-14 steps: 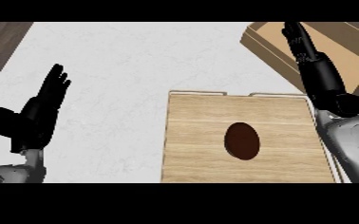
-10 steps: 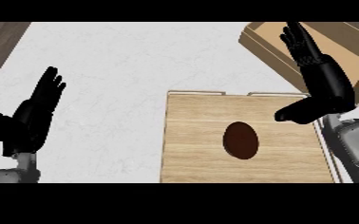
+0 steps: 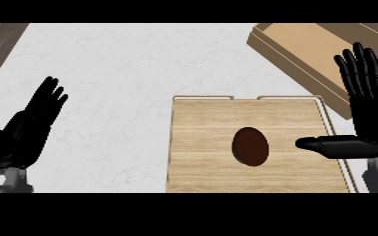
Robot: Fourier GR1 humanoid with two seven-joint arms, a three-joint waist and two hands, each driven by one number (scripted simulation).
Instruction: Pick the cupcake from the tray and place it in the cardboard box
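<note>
A dark brown cupcake (image 3: 250, 146) sits near the middle of the wooden tray (image 3: 207, 150). The cardboard box (image 3: 310, 45) lies at the far right, beyond the tray's far corner. My right hand (image 3: 362, 115) stands open just off the tray's right edge, fingers straight and pointing away, thumb stretched left toward the cupcake without touching it. My left hand (image 3: 33, 125) rests open at the left edge, fingers up, far from the tray.
The white marbled counter (image 3: 125, 70) spreads to the left of and behind the tray. A dark strip of the counter's edge (image 3: 11, 35) shows at the far left corner.
My right hand has come down and nearer, from over the box to beside the tray's right edge, with its thumb spread toward the cupcake. The left hand has sunk slightly lower.
</note>
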